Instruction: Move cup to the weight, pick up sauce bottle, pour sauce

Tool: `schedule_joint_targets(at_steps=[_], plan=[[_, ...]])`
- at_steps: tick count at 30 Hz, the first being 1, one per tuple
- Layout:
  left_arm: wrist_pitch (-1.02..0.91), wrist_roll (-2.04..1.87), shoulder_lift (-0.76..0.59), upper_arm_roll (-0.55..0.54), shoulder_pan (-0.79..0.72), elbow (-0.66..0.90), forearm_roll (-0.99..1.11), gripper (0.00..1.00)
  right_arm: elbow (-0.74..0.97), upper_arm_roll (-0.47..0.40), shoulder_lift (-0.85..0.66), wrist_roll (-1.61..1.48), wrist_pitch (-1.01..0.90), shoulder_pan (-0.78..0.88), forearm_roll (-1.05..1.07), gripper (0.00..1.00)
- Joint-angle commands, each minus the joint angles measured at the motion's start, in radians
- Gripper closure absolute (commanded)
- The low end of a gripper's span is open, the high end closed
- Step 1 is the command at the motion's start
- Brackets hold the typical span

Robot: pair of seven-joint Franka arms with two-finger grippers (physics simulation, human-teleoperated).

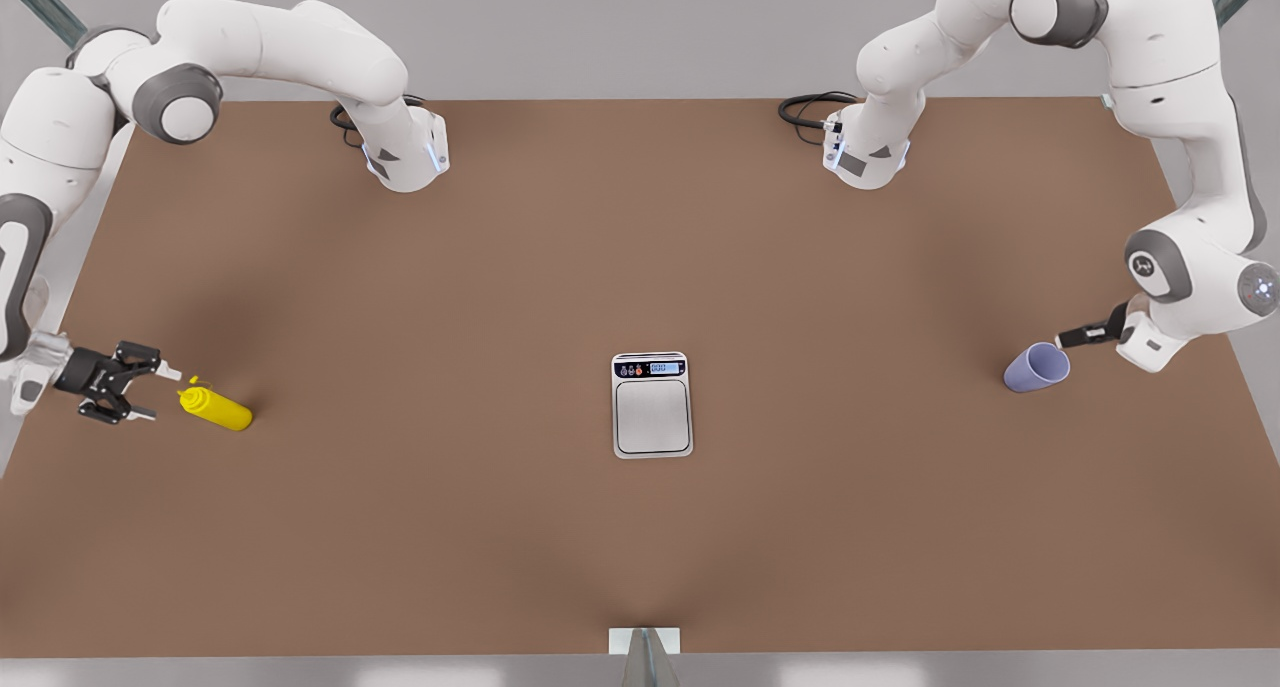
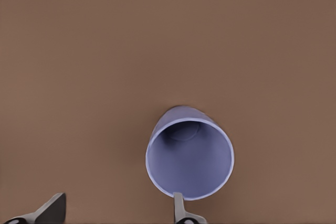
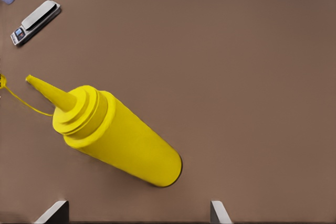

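Note:
The lavender-blue cup is at the front view's right, its open mouth turned toward my left gripper. That gripper is open; one fingertip is at the cup's rim, and the cup is off to that side rather than between the fingers. The yellow sauce bottle stands upright at the front view's left, nozzle pointing up. My right gripper is open just short of the bottle. The silver scale sits mid-table with a bare plate.
The brown table spreads wide between the scale and each object. Both arm bases and a black cable loop are at the back edge. A small white bracket stands at the front edge. The scale shows far off in the right wrist view.

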Motion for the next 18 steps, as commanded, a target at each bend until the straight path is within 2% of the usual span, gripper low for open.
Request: schedule_joint_targets(at_steps=[1, 5, 15, 16, 17, 18], plan=[[0.106, 0.171, 0.003, 0.000, -0.003, 0.000, -0.023, 0.00, -0.003, 0.000, 0.013, -0.651, -0.027, -0.021, 0.045, 0.00], [0.112, 0.157, 0.029, -0.001, -0.003, 0.000, -0.066, 0.00, -0.005, 0.003, 0.082, -0.652, -0.101, -0.027, 0.105, 0.00], [0.155, 0.159, 0.115, -0.001, -0.029, 0.001, -0.097, 0.00, -0.003, 0.003, 0.117, -0.654, -0.124, -0.026, 0.166, 0.00], [0.158, 0.159, 0.114, -0.001, -0.041, 0.003, -0.097, 0.11, -0.003, 0.003, 0.117, -0.654, -0.124, -0.026, 0.166, 0.00], [0.158, 0.160, 0.114, 0.000, -0.041, 0.003, -0.091, 0.40, -0.003, 0.003, 0.117, -0.652, -0.124, -0.024, 0.168, 0.00], [0.156, 0.166, 0.109, -0.001, -0.041, 0.003, -0.091, 0.57, -0.003, 0.003, 0.117, -0.652, -0.124, -0.023, 0.174, 0.00]])
